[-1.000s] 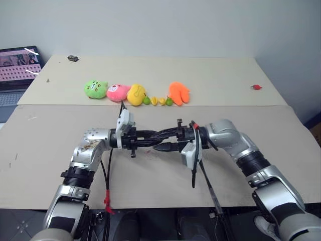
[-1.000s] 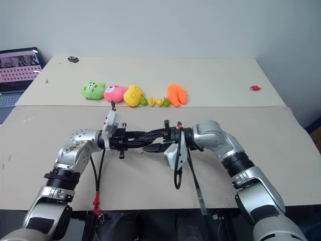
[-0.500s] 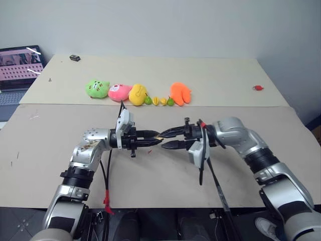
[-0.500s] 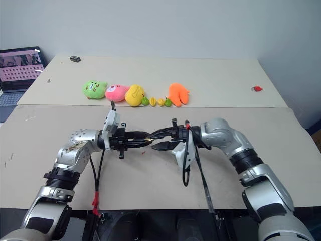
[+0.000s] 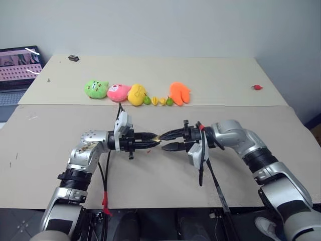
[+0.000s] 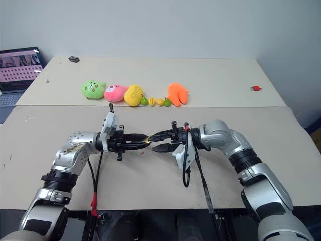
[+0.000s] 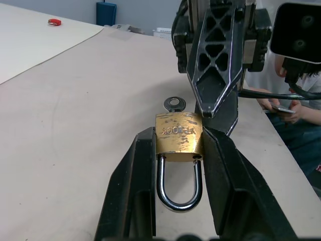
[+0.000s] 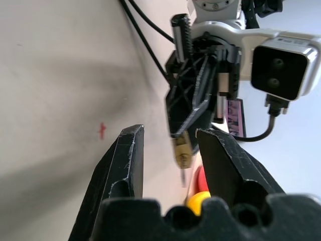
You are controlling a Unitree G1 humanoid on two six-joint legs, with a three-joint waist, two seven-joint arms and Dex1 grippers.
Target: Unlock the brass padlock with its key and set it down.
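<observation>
brass padlock (image 7: 178, 137) pinched in left gripper (image 7: 176, 165) fingers above tabletop (image 7: 75, 130) | key (image 7: 174, 104) seemingly in keyhole, axis toward right gripper (image 8: 165, 150) | right fingers spread, tips just beside key

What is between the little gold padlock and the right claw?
The key: it sticks out of the padlock, which the left gripper clamps, toward the open right gripper. The left wrist view shows it best.

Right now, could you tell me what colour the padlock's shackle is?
Silvery; the shackle of the padlock shows best in the left wrist view.
</observation>
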